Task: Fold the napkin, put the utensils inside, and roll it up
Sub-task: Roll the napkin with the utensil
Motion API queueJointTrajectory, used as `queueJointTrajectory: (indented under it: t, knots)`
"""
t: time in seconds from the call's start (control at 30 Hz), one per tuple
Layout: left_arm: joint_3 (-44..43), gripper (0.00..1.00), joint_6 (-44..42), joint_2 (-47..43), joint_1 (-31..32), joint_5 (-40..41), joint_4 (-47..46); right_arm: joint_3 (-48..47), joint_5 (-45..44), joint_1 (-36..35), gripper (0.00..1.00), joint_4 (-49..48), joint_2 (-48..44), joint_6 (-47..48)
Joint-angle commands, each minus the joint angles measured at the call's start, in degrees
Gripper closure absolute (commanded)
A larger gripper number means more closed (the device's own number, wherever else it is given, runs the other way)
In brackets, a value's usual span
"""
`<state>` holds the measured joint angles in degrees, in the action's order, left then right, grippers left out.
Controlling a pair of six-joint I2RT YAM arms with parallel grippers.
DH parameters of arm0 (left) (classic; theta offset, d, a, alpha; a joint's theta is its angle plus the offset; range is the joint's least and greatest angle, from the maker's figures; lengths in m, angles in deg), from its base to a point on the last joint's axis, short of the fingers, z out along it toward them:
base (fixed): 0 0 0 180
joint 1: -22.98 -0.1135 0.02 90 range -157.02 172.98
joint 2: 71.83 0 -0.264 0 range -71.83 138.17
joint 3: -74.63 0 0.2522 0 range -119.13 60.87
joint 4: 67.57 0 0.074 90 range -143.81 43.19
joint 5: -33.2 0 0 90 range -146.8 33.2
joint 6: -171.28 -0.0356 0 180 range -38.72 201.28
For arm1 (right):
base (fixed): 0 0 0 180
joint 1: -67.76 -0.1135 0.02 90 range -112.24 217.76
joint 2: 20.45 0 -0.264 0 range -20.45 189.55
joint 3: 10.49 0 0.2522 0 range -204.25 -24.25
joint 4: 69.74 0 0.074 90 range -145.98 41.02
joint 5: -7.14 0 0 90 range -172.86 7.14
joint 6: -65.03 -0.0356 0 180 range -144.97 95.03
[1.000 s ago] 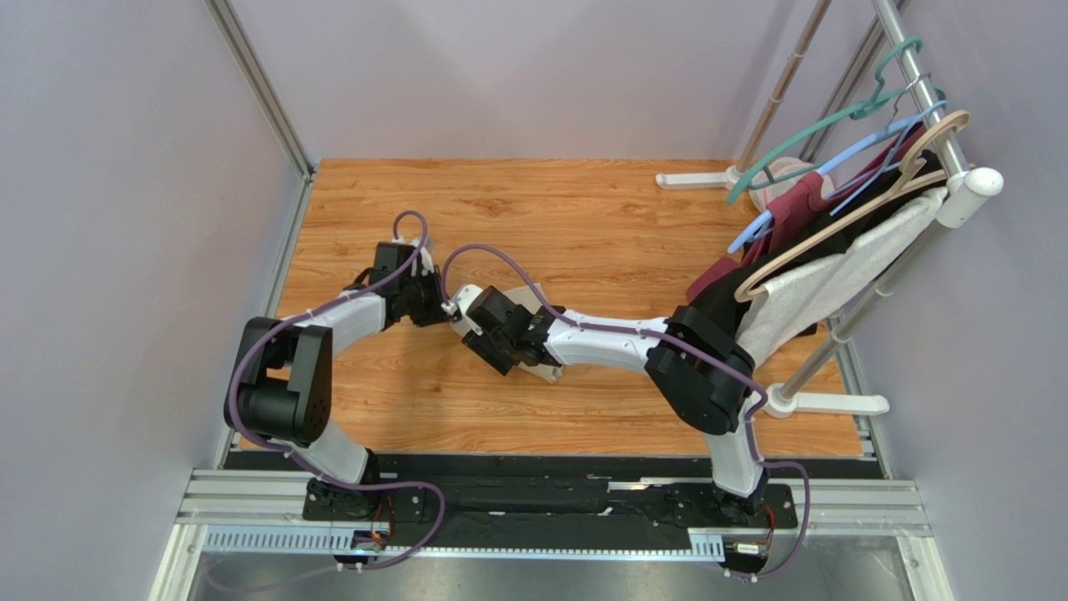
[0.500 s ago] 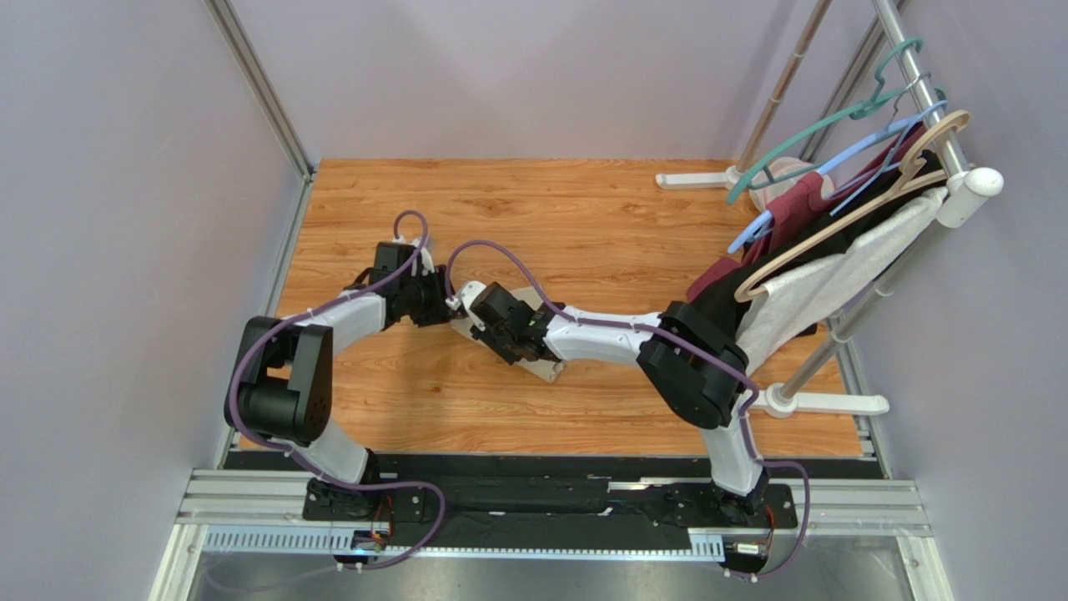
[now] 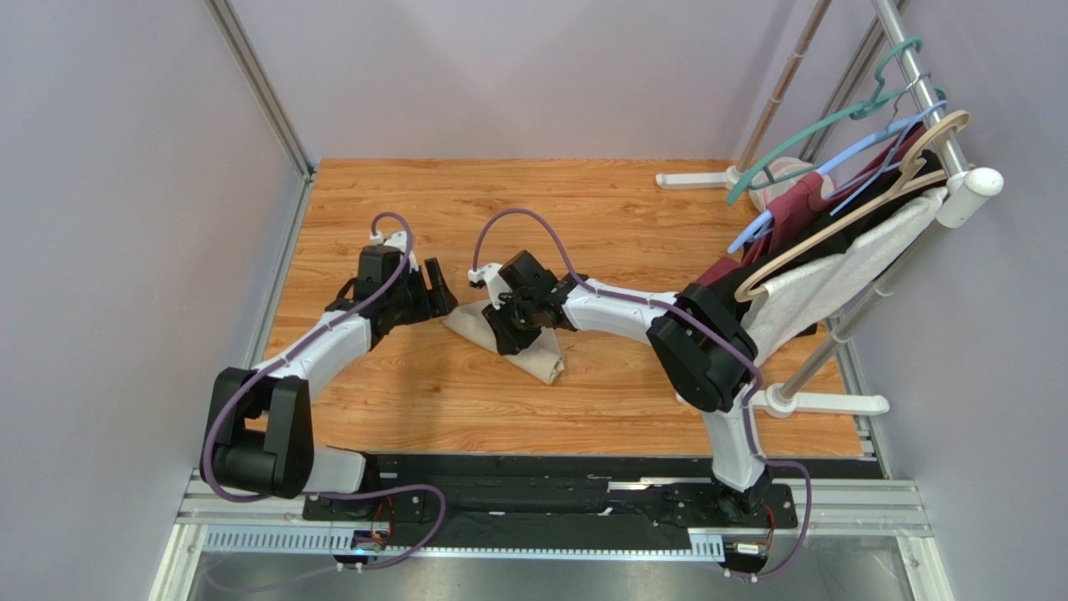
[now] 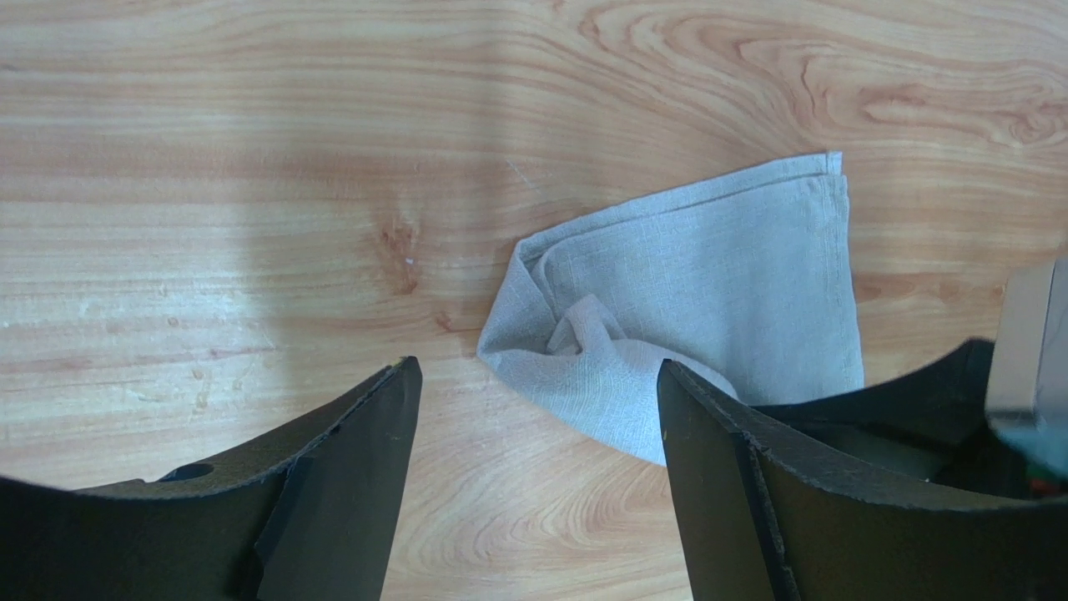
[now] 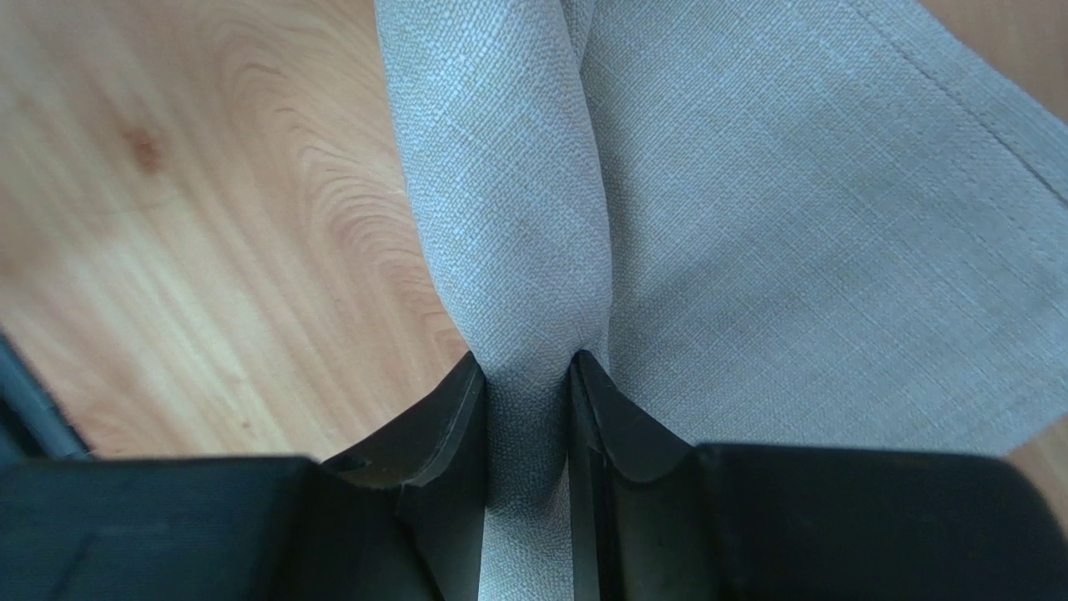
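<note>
Right claw (image 5: 527, 372) is clamped tight on a raised ridge of the napkin (image 5: 802, 226), which lies bunched on the wooden counter (image 4: 188, 188). From above, that claw covers the napkin's middle and only the two ends poke out. My left claw (image 4: 539, 376) hangs with its jaws spread wide just beside the napkin, gripping nothing, and whatever sits under the napkin's folds is hidden from me.
</note>
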<state>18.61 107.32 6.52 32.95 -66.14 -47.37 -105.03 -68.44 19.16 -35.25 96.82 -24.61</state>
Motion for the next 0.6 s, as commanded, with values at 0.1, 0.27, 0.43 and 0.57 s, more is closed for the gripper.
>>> queueJointTrajectory:
  t: [0.1, 0.27, 0.43, 0.57]
  knots:
    - [2.89, 0.25, -1.00, -0.83, -0.05, -4.54, -4.94, -1.40, 19.42, 3.16, 0.81, 5.90, 6.65, -4.31]
    - [3.06, 0.29, -0.91, 0.14, -0.05, -5.42, -5.64, -1.84, 21.53, 4.74, 0.81, 5.55, 8.58, -5.02]
    - [3.68, 0.36, -0.91, 0.58, -0.05, -6.38, -8.19, -2.63, 22.67, 5.53, 0.81, 5.81, 10.08, -5.90]
    - [3.33, 0.42, -1.26, 2.59, -0.05, -6.83, -8.63, -3.42, 23.64, 6.15, 0.81, 6.16, 11.13, -6.25]
